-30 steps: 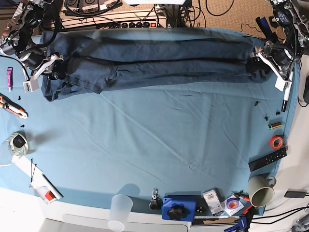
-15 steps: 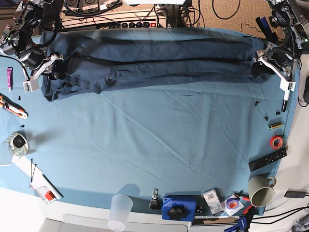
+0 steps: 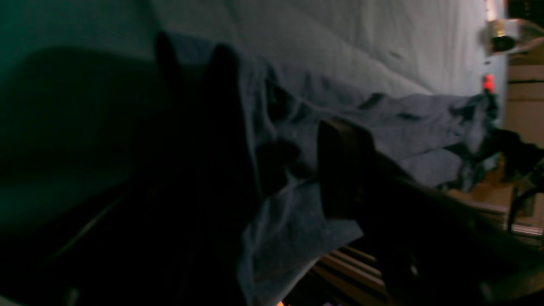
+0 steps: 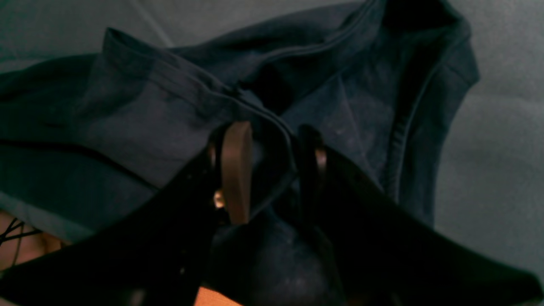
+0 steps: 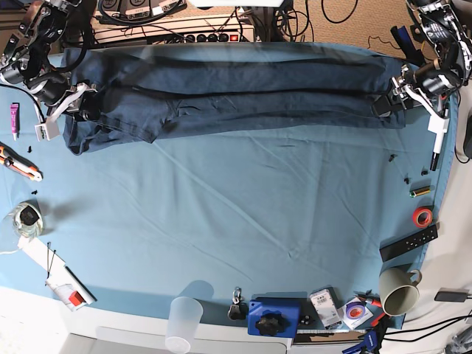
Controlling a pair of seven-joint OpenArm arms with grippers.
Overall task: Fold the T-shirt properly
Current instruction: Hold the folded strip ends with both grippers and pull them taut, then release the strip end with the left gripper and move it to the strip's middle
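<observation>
My arms [image 5: 37, 51] are black metal draped with dark cables; my fingers [image 4: 236, 170] are black with brown pads, white brackets [image 5: 63, 107] alongside.

The T-shirt [image 5: 236, 92] is soft, matt navy cotton cloth with stitched hems. The table cloth [image 5: 243, 214] under it is matt teal fabric, lightly creased. At five o'clock a mug [image 5: 399, 290] looks smooth, glazed ceramic.
</observation>
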